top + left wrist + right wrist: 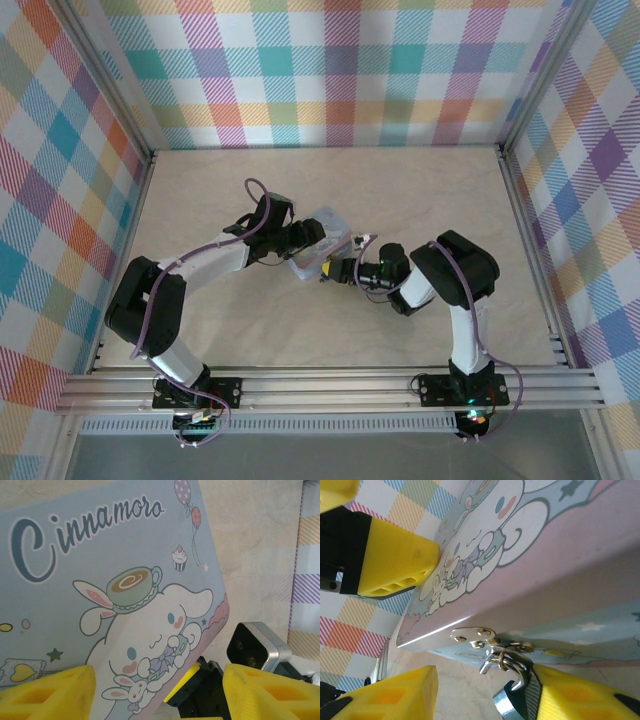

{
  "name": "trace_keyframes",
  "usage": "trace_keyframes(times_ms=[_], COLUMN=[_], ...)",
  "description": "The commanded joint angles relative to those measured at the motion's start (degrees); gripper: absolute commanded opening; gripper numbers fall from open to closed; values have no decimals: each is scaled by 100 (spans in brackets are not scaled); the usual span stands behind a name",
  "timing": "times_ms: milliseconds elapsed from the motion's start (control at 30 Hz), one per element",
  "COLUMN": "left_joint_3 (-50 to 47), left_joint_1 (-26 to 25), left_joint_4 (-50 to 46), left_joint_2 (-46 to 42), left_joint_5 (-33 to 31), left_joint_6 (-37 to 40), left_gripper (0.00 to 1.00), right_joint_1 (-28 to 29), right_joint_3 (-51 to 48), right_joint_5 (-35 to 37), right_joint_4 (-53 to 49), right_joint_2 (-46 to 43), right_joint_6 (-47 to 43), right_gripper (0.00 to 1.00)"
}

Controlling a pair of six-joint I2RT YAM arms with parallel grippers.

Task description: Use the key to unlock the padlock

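The pastel blue cartoon tin (100,580) lies mid-table (325,242), tilted. From its silvery hasp (472,634) hangs the tiny dark teal padlock (512,706). Its thin shackle (512,666) is hooked through the hasp ring, and one end looks free. My right gripper (480,695) is open at the tin's front edge, its right finger (585,695) against the padlock's body. My left gripper (157,695) is open over the tin's lid corner, with one yellow finger (395,560) resting on the lid. In the top view both grippers meet at the tin, left (303,235) and right (342,270).
The cream tabletop (420,190) is walled by plaid panels on three sides, with metal rails along the near edge (330,385). The right arm's wrist camera (255,647) sits close beside the left fingers.
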Motion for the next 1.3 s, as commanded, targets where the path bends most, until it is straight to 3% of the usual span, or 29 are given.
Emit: trace_keyframes(times_ms=[0, 1267], left_joint_3=[-182, -266], left_joint_1=[-24, -24], left_joint_4=[-270, -262], left_joint_2=[202, 220], left_joint_5=[-78, -160], left_joint_6=[22, 29], left_gripper=[68, 68], right_joint_1=[43, 8], right_joint_3=[-46, -227], right_joint_5=[-195, 252], right_joint_4=[465, -188], right_joint_2=[-212, -423], right_joint_6=[-148, -429], right_gripper=[48, 8])
